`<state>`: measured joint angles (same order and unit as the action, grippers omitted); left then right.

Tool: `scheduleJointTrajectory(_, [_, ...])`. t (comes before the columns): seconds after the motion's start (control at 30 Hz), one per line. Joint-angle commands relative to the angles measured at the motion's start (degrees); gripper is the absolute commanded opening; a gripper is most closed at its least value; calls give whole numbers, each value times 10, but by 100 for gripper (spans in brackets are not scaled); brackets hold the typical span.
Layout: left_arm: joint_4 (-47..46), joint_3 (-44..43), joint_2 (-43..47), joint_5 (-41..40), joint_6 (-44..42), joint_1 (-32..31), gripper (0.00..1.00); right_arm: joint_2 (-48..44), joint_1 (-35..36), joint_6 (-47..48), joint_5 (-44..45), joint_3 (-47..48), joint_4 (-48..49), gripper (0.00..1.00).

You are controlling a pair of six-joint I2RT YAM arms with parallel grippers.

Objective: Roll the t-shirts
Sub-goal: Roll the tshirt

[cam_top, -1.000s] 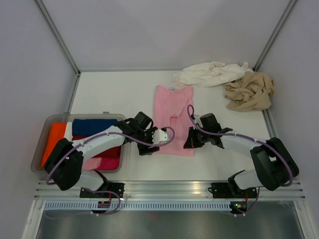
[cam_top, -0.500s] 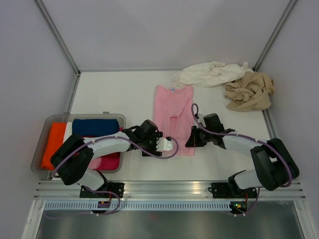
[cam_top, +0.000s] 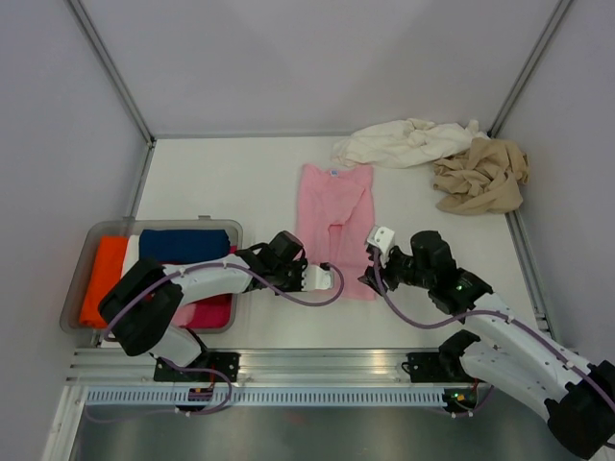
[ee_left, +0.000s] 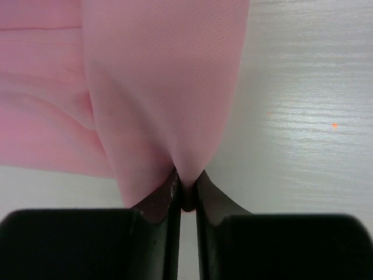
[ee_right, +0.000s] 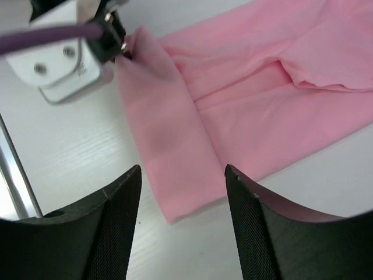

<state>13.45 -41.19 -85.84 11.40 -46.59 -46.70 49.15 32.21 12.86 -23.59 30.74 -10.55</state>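
A light pink t-shirt (cam_top: 333,216) lies folded into a long strip at the table's middle. My left gripper (cam_top: 325,276) is at its near left corner, shut on a pinch of the pink fabric (ee_left: 166,87); the cloth rises from between the jaws of the left gripper (ee_left: 186,188). My right gripper (cam_top: 369,277) hovers open above the strip's near right corner, with the pink t-shirt (ee_right: 245,99) below the right gripper (ee_right: 182,172) and nothing between its fingers. A cream-white t-shirt (cam_top: 408,142) and a tan t-shirt (cam_top: 480,176) lie crumpled at the back right.
A clear grey tray (cam_top: 154,225) at the left holds folded orange, blue, red and pink clothes. Grey walls close in the white table (cam_top: 221,182) on three sides. The left gripper (ee_right: 113,44) shows at the upper left of the right wrist view.
My left gripper has closed on the pink shirt's near left corner. My right gripper has opened, let go of the shirt's near right edge and lifted, its arm swinging back to the right.
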Motion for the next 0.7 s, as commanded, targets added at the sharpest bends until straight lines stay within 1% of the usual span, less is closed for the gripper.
scheduleJointTrajectory(0.0, [18, -17, 9, 44, 20, 10, 14, 0, 30, 198, 42, -18, -77, 66])
scheduleJointTrajectory(0.07, [40, -34, 6, 62, 25, 19, 8, 15, 55, 252, 78, -19, -112, 66])
scheduleJointTrajectory(0.17, [59, -48, 5, 80, 30, 28, 6, 31, 73, 295, 63, -31, -108, 67])
scheduleJointTrajectory(0.2, [61, -49, 5, 83, 31, 28, 5, 38, 84, 295, 63, -33, -87, 68])
scheduleJointTrajectory(0.27, [70, -53, 4, 86, 27, 31, 3, 67, 101, 293, 90, -34, -72, 68])
scheduleJointTrajectory(0.33, [76, -56, 4, 91, 28, 35, 2, 93, 134, 296, 123, -38, -60, 68])
scheduleJointTrajectory(0.4, [83, -61, 4, 101, 33, 38, 2, 104, 154, 298, 131, -58, -14, 70])
scheduleJointTrajectory(0.47, [96, -70, 3, 107, 33, 41, 2, 121, 158, 288, 134, -67, 17, 70])
scheduleJointTrajectory(0.53, [100, -72, 2, 120, 33, 45, 2, 160, 161, 282, 145, -55, 25, 70])
scheduleJointTrajectory(0.6, [111, -76, 0, 127, 27, 49, 2, 196, 165, 280, 174, -53, 20, 69])
scheduleJointTrajectory(0.67, [123, -79, -2, 129, 22, 52, 2, 208, 165, 269, 227, -66, 50, 70])
